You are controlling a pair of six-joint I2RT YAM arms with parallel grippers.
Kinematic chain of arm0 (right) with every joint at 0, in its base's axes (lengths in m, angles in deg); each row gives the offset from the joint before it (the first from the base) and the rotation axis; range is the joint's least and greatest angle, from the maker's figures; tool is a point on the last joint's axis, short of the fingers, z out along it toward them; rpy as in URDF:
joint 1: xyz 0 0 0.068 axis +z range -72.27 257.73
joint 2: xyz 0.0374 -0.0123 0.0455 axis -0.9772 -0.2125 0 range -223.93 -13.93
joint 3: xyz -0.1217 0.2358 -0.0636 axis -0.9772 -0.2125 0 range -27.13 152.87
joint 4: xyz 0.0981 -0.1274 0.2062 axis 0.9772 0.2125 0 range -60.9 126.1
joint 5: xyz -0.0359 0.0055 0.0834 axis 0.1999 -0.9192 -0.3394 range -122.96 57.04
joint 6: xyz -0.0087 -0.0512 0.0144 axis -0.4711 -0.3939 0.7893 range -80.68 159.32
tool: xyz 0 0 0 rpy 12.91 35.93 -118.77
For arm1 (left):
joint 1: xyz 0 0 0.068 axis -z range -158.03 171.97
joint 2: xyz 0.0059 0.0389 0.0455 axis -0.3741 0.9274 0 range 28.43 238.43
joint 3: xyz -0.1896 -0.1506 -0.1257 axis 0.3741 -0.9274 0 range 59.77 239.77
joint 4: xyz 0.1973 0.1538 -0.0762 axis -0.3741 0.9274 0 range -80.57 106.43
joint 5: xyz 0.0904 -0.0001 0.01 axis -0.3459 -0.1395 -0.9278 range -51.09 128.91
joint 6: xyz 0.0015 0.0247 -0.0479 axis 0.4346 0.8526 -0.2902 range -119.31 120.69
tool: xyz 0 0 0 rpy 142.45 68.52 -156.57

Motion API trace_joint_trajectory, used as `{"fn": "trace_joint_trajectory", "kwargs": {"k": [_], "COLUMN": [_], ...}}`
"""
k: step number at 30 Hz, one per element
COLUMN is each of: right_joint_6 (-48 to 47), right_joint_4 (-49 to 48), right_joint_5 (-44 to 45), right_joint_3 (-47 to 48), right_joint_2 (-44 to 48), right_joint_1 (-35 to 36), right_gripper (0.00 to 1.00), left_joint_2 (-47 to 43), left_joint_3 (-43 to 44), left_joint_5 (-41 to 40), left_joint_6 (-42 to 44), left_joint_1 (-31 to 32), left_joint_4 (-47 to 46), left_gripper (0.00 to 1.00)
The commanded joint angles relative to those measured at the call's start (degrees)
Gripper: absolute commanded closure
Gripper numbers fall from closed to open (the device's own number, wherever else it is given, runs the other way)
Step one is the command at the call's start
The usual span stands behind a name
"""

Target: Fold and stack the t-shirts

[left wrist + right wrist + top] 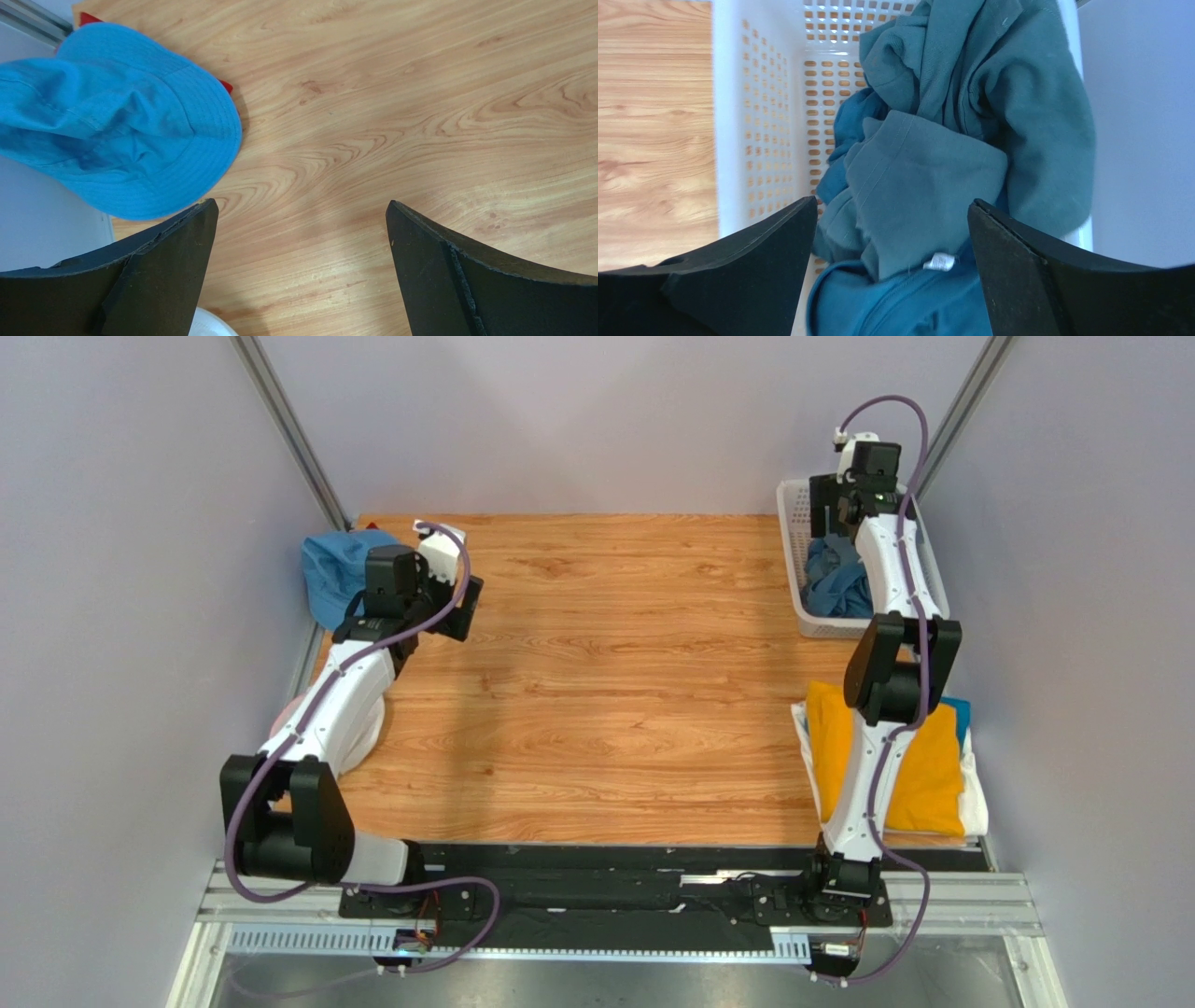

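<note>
Nearest the camera, behind both pincers, a metal rail carries the two arm bases at the edge of a wooden table, which is boxed in by plain grey walls. Back from the right pincer, beside that arm's lower link, lies a folded pile. It has a mustard-yellow shirt on top, a white shirt showing under it along the edges, and a sliver of bright blue shirt at the pile's far right corner.

The left arm leans from its base out toward the far left with its elbow low. Its wrist is bent so that the left pincer faces bare wood, and the jaws stand wide apart with nothing between them. Just to the left of that pincer a floppy blue hat lies at the table's far left corner, overhanging the edge. A bit of something red peeks from under it.

The right arm stands tall, folded at the elbow and reaching to the far right corner, where its pincer hangs over a white perforated basket. Its jaws are spread and grip nothing, directly above the crumpled dark slate-blue shirts that fill the basket. A small white label shows on one of them.
</note>
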Motion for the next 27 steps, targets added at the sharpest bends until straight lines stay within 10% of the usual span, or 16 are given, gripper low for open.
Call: {"fn": "trace_joint_trajectory", "kwargs": {"k": [1, 22, 27], "right_joint_6": [-0.54, -1.78, -1.95], "right_joint_4": [3.61, -0.44, -0.7], "right_joint_5": [-1.11, 1.17, 1.35], "right_joint_3": [6.77, 0.45, 0.88], "right_joint_2": [-4.1, -6.31, -5.96], "right_joint_1": [-0.57, -1.63, -1.89], "right_gripper": [0.18, 0.25, 0.58], "left_joint_2": [2.03, 2.64, 2.73], "left_joint_3": [1.68, -0.43, -1.13], "left_joint_5": [-0.1, -0.1, -0.1], "left_joint_6": [1.62, 3.38, 3.21], "left_joint_1": [-0.43, -0.43, -0.43], "left_joint_4": [-3.3, -3.83, -4.53], "left_gripper": [0.01, 0.01, 0.01]}}
